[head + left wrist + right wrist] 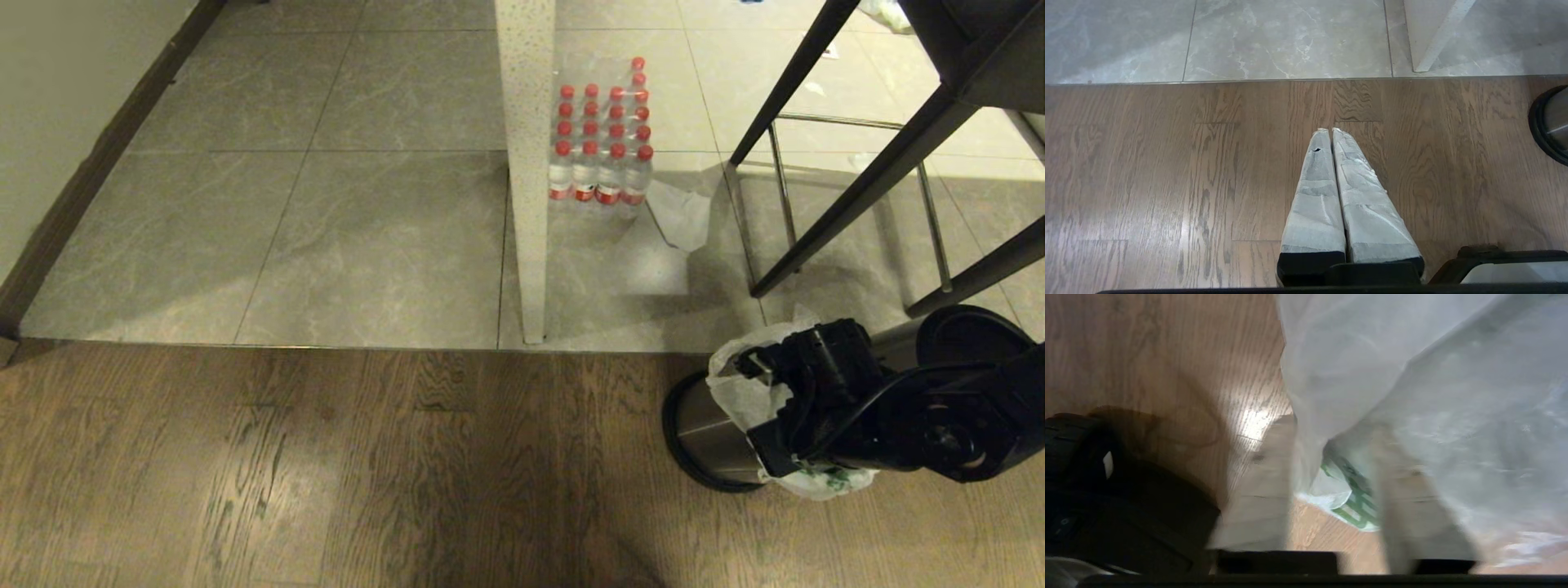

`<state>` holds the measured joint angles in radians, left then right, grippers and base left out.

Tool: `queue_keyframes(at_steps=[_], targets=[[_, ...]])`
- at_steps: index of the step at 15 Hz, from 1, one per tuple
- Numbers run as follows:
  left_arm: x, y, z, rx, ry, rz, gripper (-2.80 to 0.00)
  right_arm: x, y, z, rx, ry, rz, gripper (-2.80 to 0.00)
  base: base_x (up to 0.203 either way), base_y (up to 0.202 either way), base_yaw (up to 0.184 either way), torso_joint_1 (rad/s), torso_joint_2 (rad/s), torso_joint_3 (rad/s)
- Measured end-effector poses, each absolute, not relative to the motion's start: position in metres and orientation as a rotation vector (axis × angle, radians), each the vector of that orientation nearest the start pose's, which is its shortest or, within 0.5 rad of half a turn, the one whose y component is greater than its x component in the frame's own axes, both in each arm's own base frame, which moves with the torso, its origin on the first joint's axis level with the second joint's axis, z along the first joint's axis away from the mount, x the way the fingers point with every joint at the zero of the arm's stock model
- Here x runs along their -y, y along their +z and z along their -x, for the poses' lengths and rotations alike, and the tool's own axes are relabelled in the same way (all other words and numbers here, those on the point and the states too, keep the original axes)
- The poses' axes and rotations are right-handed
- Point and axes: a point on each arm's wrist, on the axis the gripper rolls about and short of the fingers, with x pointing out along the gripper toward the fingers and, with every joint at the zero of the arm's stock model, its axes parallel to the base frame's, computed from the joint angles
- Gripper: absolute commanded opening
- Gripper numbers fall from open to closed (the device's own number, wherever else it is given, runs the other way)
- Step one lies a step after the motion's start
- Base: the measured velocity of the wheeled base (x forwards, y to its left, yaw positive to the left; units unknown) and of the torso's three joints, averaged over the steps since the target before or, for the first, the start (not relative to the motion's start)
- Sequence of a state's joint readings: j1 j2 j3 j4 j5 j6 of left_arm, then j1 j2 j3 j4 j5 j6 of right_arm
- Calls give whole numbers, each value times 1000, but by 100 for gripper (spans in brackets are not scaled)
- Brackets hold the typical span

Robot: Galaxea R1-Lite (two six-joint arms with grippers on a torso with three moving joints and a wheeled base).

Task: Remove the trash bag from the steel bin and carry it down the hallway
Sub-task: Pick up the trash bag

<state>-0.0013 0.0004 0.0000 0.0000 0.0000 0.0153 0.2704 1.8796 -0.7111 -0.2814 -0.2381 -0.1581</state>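
**Bag grasp at the bin: fingers spread, plastic not yet pinched**

Step in hand: getting hold of the trash bag (pixel 747 392) at the mouth of the steel bin (pixel 710 433). The bin sits at about 4 o'clock in my head view, on the dark wood floor (pixel 326 465) just short of the tiled hallway (pixel 367 204). The bag is in the bin, its edges draped over the rim and down the side facing me.

Right gripper (pixel 1331 482): working, down over the bin top. The wrist view shows its two fingers (pixel 1261 486) standing apart, with a fold of the bag and its green print hanging between them. I read that as released around the plastic, not clenched on it. Whether either finger touches the film I cannot tell.

Left gripper (pixel 1332 134): parked over bare wood, fingers pressed together, holding nothing.

Also noted: a pack of red-capped bottles (pixel 600 143) at 12 o'clock beside the white post (pixel 526 163), and chair legs (pixel 849 196) at 2 o'clock, right behind the bin.

Next move, my judgement: close on a gathered bunch of film, not one thin layer, then lift straight up so the bin does not tip and the bag clears the chair.
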Motion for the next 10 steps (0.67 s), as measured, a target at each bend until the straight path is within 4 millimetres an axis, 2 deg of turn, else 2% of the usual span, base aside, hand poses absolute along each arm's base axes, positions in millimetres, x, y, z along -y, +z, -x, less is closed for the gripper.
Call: queue_keyframes(at_steps=[10], targets=[[0,75,23,0,-2,-16,-280,-77,83,-281,-838,103,349,0,0,0,0,0,0,0]])
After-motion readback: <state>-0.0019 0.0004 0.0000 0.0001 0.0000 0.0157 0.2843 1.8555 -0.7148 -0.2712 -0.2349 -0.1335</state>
